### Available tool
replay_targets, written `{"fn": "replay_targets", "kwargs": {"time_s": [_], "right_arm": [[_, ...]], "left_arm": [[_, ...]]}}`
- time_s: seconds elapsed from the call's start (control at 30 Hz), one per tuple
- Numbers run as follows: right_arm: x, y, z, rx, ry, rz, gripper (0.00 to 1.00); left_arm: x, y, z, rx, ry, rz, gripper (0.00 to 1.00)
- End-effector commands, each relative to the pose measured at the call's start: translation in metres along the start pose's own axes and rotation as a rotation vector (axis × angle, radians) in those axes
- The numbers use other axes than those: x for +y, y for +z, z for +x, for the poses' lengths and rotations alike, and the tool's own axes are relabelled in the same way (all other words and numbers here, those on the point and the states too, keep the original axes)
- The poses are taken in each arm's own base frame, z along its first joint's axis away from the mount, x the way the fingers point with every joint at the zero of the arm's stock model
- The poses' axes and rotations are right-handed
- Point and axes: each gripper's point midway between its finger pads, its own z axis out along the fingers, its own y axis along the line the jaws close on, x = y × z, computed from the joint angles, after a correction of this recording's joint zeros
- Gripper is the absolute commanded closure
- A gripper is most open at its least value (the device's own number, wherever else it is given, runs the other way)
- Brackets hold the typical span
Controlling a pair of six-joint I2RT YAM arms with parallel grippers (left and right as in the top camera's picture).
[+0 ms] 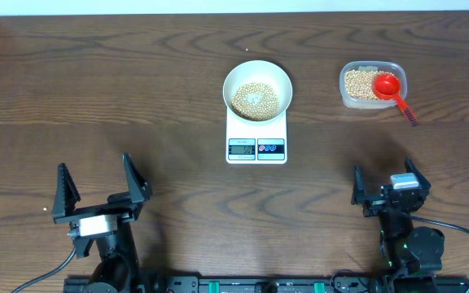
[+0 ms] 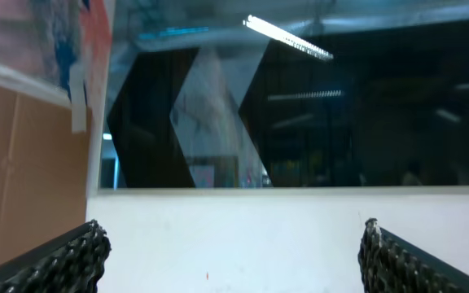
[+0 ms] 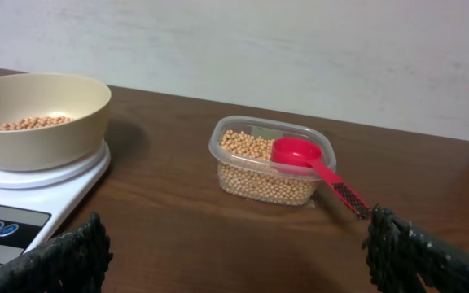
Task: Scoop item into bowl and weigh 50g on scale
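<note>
The white bowl (image 1: 257, 88) stands on the white scale (image 1: 256, 142) at the table's middle and holds tan beans (image 1: 256, 101). In the right wrist view the bowl (image 3: 39, 118) with beans (image 3: 31, 123) sits on the scale (image 3: 23, 203) at the left. More beans (image 1: 358, 84) fill a clear plastic tub (image 1: 371, 85) at the back right, also in the right wrist view (image 3: 269, 163). A red scoop (image 1: 391, 88) rests in the tub, handle over its rim, also in the right wrist view (image 3: 312, 163). My left gripper (image 1: 100, 192) is open and empty at the front left. My right gripper (image 1: 387, 184) is open and empty at the front right.
The left wrist view (image 2: 230, 260) faces a white wall and dark windows, with no table in sight. The table's front edge carries the arm bases (image 1: 243, 285).
</note>
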Motion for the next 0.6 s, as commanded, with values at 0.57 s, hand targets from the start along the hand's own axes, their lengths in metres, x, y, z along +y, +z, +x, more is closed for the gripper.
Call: {"fn": "replay_targets", "kwargs": {"time_s": [0.57], "right_arm": [[0.000, 0.000, 0.001, 0.001, -0.008, 0.002, 0.01]], "left_arm": [[0.008, -0.036, 0.130, 0.499, 0.098, -0.037, 0.00]]}}
